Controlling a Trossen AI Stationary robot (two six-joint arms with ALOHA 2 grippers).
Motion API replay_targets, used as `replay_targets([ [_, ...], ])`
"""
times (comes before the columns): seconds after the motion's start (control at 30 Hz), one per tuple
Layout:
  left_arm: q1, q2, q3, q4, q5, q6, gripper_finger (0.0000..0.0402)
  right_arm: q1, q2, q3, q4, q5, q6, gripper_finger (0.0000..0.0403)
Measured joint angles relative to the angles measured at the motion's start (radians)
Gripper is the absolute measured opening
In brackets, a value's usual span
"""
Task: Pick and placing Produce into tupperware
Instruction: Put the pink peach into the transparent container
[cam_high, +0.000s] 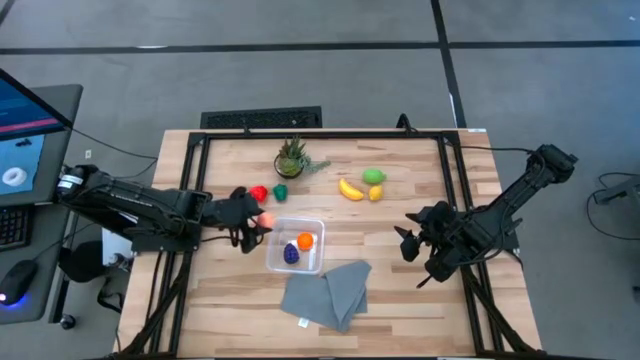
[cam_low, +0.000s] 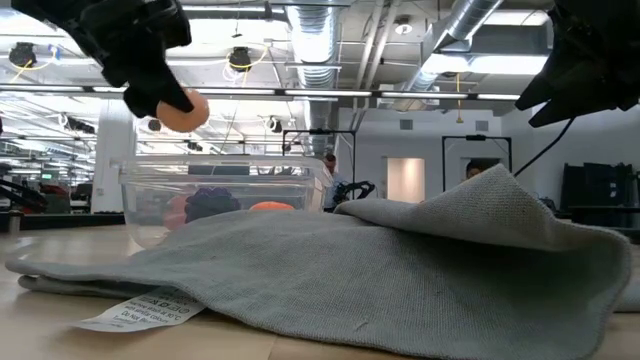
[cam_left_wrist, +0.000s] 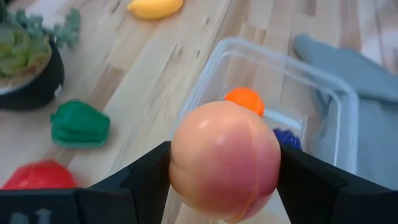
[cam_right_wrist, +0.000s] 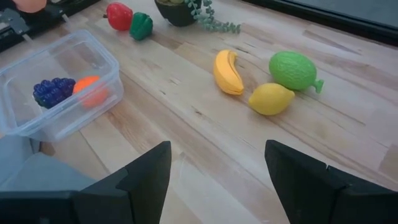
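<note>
My left gripper (cam_high: 256, 222) is shut on a peach-pink toy fruit (cam_left_wrist: 225, 158), held in the air just left of the clear tupperware (cam_high: 296, 246). In the low view the fruit (cam_low: 182, 112) hangs above the container's left rim. A purple grape bunch (cam_right_wrist: 53, 90) and an orange piece (cam_right_wrist: 92, 87) lie on the tupperware's floor. A red piece (cam_high: 258, 193) and a dark green one (cam_high: 281, 192) lie on the table behind it. The banana (cam_right_wrist: 227, 71), lime-green fruit (cam_right_wrist: 293, 70) and lemon (cam_right_wrist: 271, 99) lie at the far middle. My right gripper (cam_right_wrist: 217, 180) hovers open at the right, empty. My left gripper pinches the peach-pink fruit between its two fingers, one on each opposite side (cam_left_wrist: 180, 168). The fingers come from the table's left, slanting downward. The fruit is lifted clear of the table, beside the tupperware's left rim (cam_left_wrist: 205, 74).
A spiky potted plant (cam_high: 291, 158) stands at the far middle, next to the red and green pieces. A folded grey cloth (cam_high: 327, 293) lies in front of the tupperware, touching its near edge. Bare wood shows between the container and my right gripper.
</note>
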Motion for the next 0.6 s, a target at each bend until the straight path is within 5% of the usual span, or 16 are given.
replay_targets([
  [0.6,0.007,0.225,0.001,0.240,0.094,0.045,0.0236,0.000,0.000,0.000,0.006,0.001,0.007,0.0282],
])
